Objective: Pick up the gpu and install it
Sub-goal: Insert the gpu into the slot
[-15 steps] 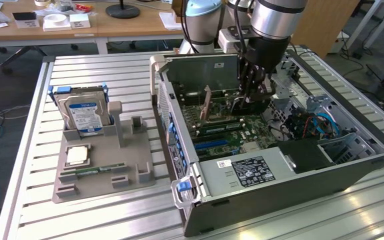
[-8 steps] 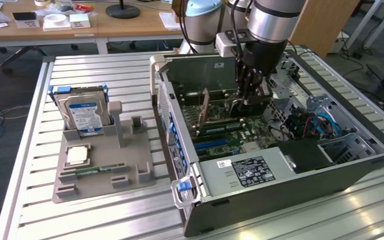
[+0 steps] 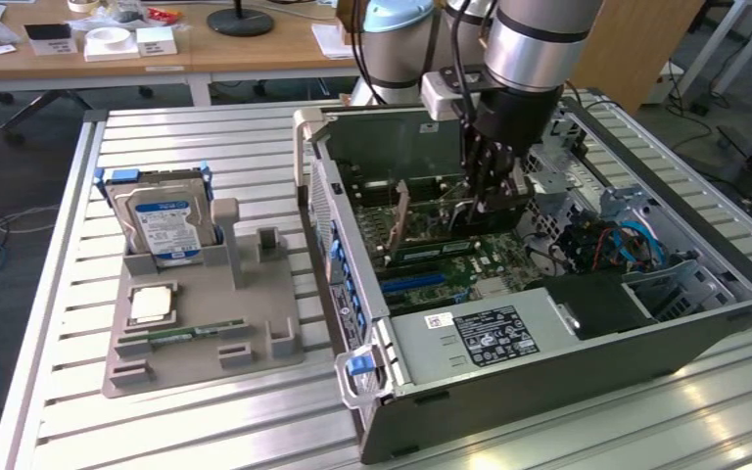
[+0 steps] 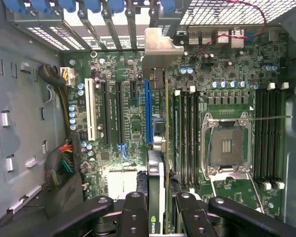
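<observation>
Tool grips the gpu inside the open case.

Exterior view: the arm reaches down into the case (image 3: 546,372), which lies on its side on the slatted counter (image 3: 219,147). The tool (image 3: 492,201) is closed on the gpu (image 3: 442,217), which stands on edge just above the board, its far end toward the exterior view's left. Well apart, at the exterior view's left, a drive (image 3: 164,220) stands in a grey holder (image 3: 207,343). Wrist view: the tool (image 4: 160,207) has a dark finger on each side of the gpu (image 4: 158,163), seen edge-on. The gpu's silver bracket (image 4: 160,47) is at the slotted rear wall. The card runs just beside the blue slot (image 4: 148,111) on the board (image 4: 123,123), between it and the socket (image 4: 227,145). Whether it is seated, I cannot tell.
</observation>
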`<state>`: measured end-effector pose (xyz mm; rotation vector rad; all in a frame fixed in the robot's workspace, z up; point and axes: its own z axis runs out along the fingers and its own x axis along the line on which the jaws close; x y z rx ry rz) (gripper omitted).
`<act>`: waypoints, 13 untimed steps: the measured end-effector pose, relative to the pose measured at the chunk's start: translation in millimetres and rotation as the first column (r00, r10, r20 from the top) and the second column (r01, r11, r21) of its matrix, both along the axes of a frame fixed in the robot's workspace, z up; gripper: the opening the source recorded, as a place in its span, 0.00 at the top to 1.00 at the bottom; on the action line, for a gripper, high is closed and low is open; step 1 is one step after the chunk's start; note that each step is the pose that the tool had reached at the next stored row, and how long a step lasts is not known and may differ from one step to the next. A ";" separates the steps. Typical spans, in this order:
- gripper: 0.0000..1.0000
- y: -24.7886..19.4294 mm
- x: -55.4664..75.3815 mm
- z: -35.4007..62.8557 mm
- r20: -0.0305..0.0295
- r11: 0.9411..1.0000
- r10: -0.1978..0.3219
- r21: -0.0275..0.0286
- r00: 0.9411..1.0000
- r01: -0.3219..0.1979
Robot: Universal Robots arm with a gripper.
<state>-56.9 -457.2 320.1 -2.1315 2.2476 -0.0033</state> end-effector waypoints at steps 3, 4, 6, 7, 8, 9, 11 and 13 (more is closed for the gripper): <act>0.73 -0.5 -3.0 -3.1 0.002 1.000 0.002 0.000 1.000 -0.002; 0.73 -0.7 -3.9 -3.9 0.002 1.000 0.002 0.000 1.000 -0.002; 0.73 -1.1 -5.3 -5.0 0.003 1.000 0.004 0.000 1.000 -0.004; 0.73 -1.3 -6.1 -5.8 0.003 1.000 0.004 0.000 1.000 -0.004; 0.73 -1.4 -6.7 -6.8 0.003 1.000 0.005 0.000 1.000 -0.005; 0.73 -1.5 -7.3 -7.8 0.003 1.000 0.005 0.000 1.000 -0.005; 0.73 -1.7 -8.7 -10.0 0.004 1.000 0.006 0.000 1.000 -0.006; 0.73 -1.8 -10.1 -12.2 0.005 1.000 0.006 0.000 1.000 -0.006</act>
